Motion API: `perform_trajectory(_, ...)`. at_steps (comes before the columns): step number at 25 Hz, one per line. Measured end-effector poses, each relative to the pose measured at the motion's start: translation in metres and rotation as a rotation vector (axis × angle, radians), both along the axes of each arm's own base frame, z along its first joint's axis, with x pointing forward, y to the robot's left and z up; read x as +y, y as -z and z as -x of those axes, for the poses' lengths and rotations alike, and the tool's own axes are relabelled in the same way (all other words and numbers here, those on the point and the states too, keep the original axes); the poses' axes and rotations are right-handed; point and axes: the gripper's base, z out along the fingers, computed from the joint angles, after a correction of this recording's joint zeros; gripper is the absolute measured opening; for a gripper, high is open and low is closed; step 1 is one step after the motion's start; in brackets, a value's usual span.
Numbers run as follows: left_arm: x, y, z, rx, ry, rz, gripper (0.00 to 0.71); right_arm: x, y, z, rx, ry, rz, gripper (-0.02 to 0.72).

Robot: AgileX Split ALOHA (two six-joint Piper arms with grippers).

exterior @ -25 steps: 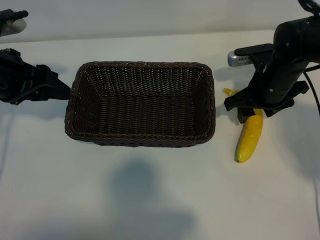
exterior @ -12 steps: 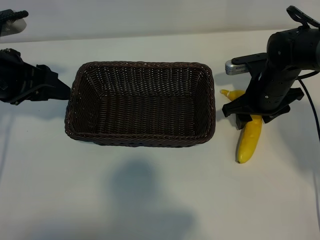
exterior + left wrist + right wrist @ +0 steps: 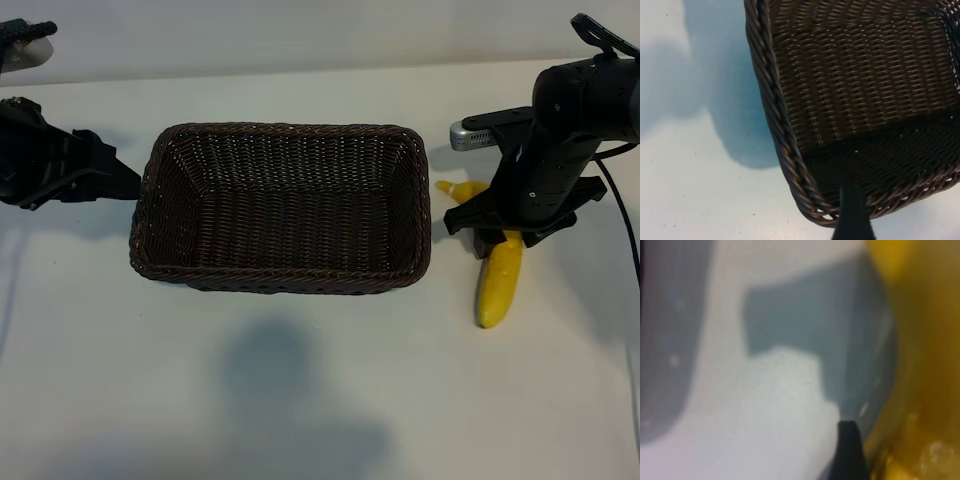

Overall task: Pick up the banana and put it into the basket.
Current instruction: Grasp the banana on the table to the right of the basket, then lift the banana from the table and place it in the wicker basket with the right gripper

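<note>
Change from a second ago: right tool [image 3: 497, 238] lower over the banana [image 3: 498, 284]; banana's stem end [image 3: 447, 187] shifted slightly toward the basket [image 3: 160, 175]; far end moved slightly away from the basket.
Unchanged: basket and left tool [image 3: 128, 180] in the same spots.
Basket: dark brown woven wicker, rectangular, low sloping sides, rounded corners, braided rim; nothing inside; mid-bench [image 3: 320, 400].
Banana: smooth, bright yellow, curved; on the bench just beside the basket's right end, outside it; middle hidden under the right tool.
Right tool: pointing straight down at the banana's middle, black fingers either side of it; narrowing, whether gripping or not cannot be told.
Left tool: parked just off the basket's left end, tilted down toward it; jaws standing wide, nothing between them.
Bench: plain white, matte, soft shadows below the basket.
Only in the left wrist view: close weave of the basket [image 3: 865, 90], thick twisted rim, one dark fingertip [image 3: 854, 215] over the rim corner.
Only in the right wrist view: banana [image 3: 920, 365] filling one side as a yellow blur, one dark fingertip [image 3: 850, 450] beside it, bench [image 3: 775, 405] below.
</note>
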Motion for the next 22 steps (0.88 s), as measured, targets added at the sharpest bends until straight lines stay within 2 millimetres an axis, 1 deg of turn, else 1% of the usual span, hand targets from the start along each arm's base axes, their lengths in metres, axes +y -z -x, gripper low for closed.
perform_trajectory(3, 0.0000, 0.0000, 0.0000, 0.000, 0.000, 0.000, 0.538, 0.0000, 0.0000, 0.0000, 0.000, 0.000, 0.000, 0.444)
perform_trajectory(4, 0.0000, 0.0000, 0.0000, 0.000, 0.000, 0.000, 0.538, 0.0000, 0.0000, 0.0000, 0.000, 0.000, 0.000, 0.428)
perform_trajectory(22, -0.0001, 0.0001, 0.0002, 0.002, 0.002, 0.000, 0.538, -0.0014, 0.0002, 0.0008, 0.010, 0.013, 0.015, 0.428)
